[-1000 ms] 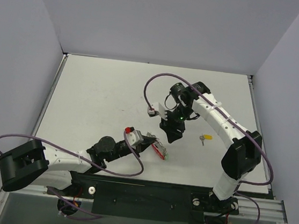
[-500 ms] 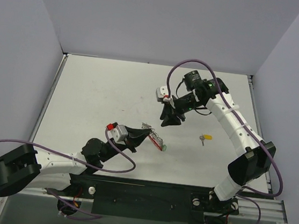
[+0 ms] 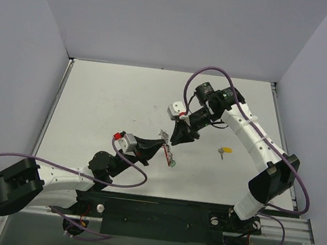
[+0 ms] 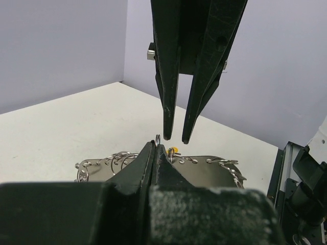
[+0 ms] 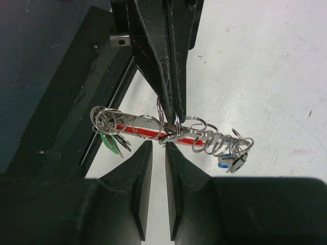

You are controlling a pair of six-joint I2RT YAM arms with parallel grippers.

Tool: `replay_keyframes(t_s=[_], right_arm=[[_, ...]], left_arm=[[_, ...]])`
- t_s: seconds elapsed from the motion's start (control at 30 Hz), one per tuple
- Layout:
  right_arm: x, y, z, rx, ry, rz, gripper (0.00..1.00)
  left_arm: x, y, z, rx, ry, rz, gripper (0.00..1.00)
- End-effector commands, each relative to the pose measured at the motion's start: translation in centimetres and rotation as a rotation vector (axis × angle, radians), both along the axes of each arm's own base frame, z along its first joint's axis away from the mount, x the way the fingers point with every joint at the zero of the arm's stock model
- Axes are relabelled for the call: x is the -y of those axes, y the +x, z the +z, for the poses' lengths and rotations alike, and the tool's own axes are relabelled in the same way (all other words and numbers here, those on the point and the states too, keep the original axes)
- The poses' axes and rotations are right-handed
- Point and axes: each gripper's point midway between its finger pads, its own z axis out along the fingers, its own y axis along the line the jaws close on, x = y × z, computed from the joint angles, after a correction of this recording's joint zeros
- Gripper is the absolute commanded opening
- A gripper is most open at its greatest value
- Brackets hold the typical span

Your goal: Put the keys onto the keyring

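Right now the left gripper is clamping the keyring between its closed jaws while the right gripper is hovering just beside the keyring, jaws narrowly parted and empty, so holding the keyring steady is probably counting most.

Right claw narrower, nearer the keyring in the raised left claw

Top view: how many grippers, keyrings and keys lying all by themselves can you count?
Grippers: 2, the left gripper and the right gripper
Keyrings: 1, the keyring with its bunch
Keys lying alone: 1, the yellow key
Total: 4
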Motion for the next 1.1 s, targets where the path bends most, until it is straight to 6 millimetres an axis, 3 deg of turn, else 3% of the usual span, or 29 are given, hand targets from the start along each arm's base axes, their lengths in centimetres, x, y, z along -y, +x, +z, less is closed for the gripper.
replay_keyframes(t_s=[0.0, 0.5, 1.07], right_arm=[[-0.5, -1.8, 0.9, -0.048, 0.045, 0.049, 0.13], [0.6, -1.1, -0.1, -0.026, -0.008, 0.018, 0.2], [-0.3, -1.8, -1.8, -0.056, -0.049, 0.062, 0.2]], left_arm=[[-1.5, -1.2, 5.9, 0.113, -0.218, -0.024, 0.0], [-1.3, -1.9, 5.6, 0.109, -0.209, -0.063, 0.0], [-0.6, -2.4, 6.0, 0.116, -0.211, -0.108, 0.0]])
